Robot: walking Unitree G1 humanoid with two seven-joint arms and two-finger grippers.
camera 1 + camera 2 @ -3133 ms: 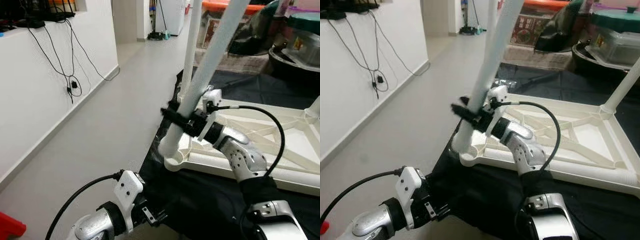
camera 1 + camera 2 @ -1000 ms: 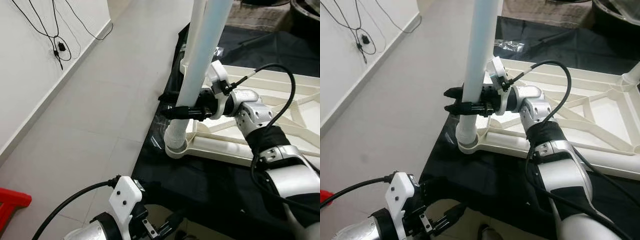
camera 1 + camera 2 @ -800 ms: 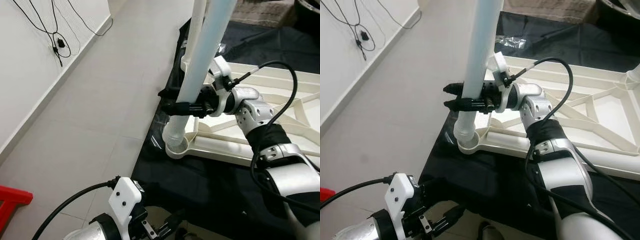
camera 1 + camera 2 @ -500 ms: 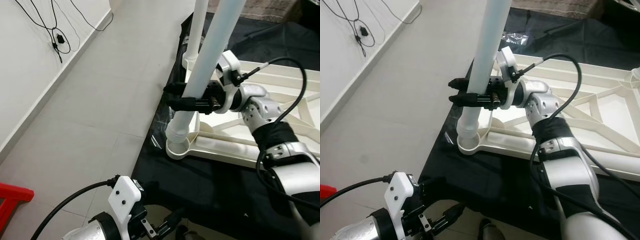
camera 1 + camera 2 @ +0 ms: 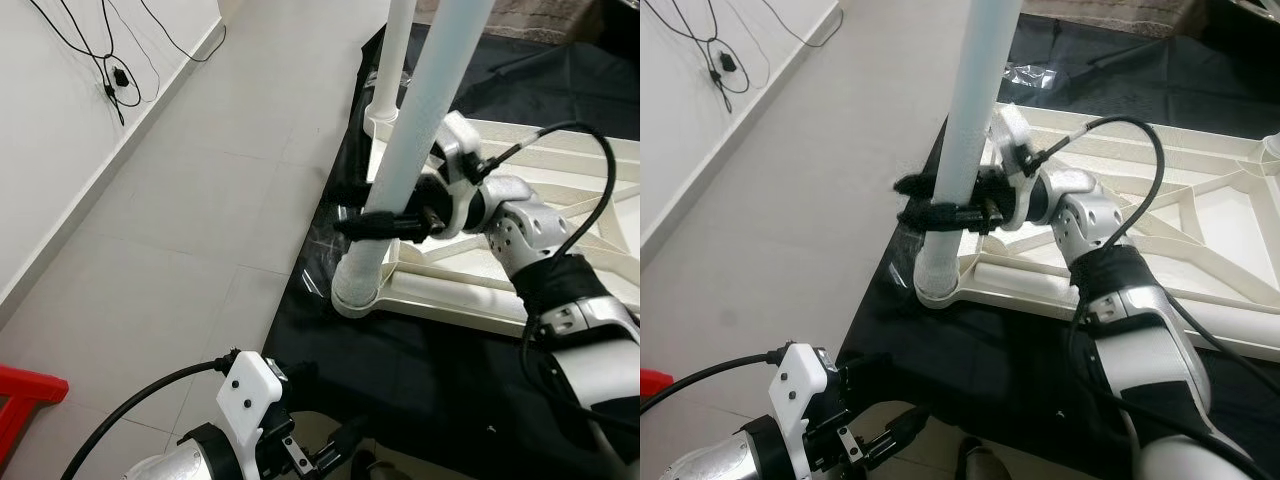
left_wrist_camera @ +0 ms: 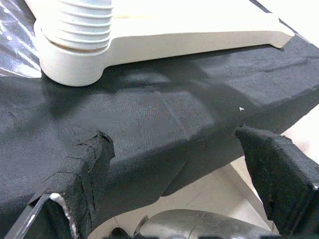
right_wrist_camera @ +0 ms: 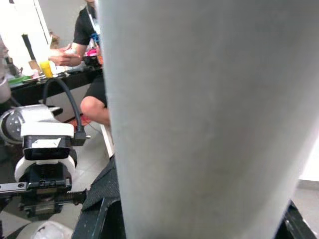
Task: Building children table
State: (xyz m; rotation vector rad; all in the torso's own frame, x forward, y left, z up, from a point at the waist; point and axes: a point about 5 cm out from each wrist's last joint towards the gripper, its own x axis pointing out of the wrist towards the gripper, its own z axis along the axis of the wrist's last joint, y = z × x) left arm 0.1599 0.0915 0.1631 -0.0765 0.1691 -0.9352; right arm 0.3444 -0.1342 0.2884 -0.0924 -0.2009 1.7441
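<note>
**White table leg gripped at the corner socket**

Grey floor tiles (image 5: 200, 200) run along a white wall (image 5: 50, 130) hung with black cables, and a black cloth (image 5: 420, 370) is spread on a raised table top. On that cloth lies the upturned white table frame (image 5: 560, 250). In the eye views the right gripper (image 5: 365, 222) is clenched around the white table leg (image 5: 420, 130), just above the frame's near corner socket (image 5: 357, 295) — the leg's ribbed foot sits in that socket and the leg leans slightly. A second leg (image 5: 393, 60) stands at the corner behind it.

Left wrist view: the left gripper (image 6: 174, 169) hangs low with its fingers spread, beside the cloth's edge and well apart from the socket (image 6: 75, 59).

Right wrist view: the leg (image 7: 209, 124) sits close between the black fingers (image 7: 94, 224) — a seated person (image 7: 92, 64) at a bench behind.
</note>
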